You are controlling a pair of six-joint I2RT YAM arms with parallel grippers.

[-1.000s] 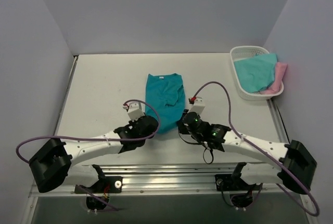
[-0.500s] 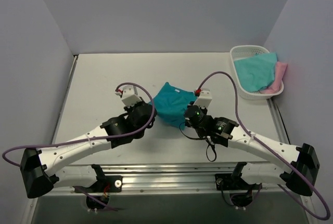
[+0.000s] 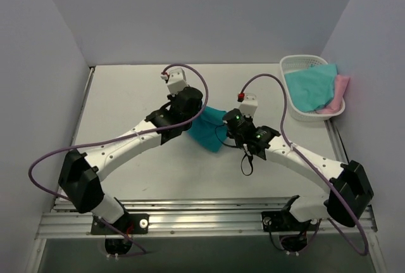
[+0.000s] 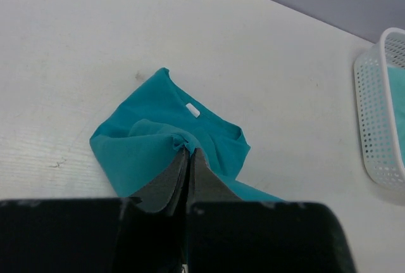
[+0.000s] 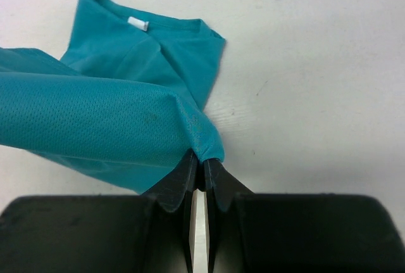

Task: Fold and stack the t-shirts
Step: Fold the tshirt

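The deep teal t-shirt [image 3: 210, 127] hangs doubled over mid-table, pinched at two points. My left gripper [image 4: 188, 151] is shut on a bunched bit of its hem [image 4: 177, 139]; its collar with the white tag [image 4: 193, 109] lies on the table beyond. My right gripper [image 5: 202, 159] is shut on another corner of the same shirt [image 5: 107, 127], whose lifted cloth stretches away to the left above the collar [image 5: 145, 29]. In the top view the two grippers [image 3: 190, 116] [image 3: 229, 126] flank the cloth. An aqua t-shirt [image 3: 310, 86] and a pink t-shirt [image 3: 340, 92] lie in the basket.
The white slotted basket [image 3: 292, 105] stands at the table's far right corner, also in the left wrist view as the basket [image 4: 380, 121]. Grey walls close in the table on three sides. Purple cables loop over both arms.
Both grippers have carried the teal shirt's near hem away from the bases toward the collar, lifting and folding the once flat shirt over itself.
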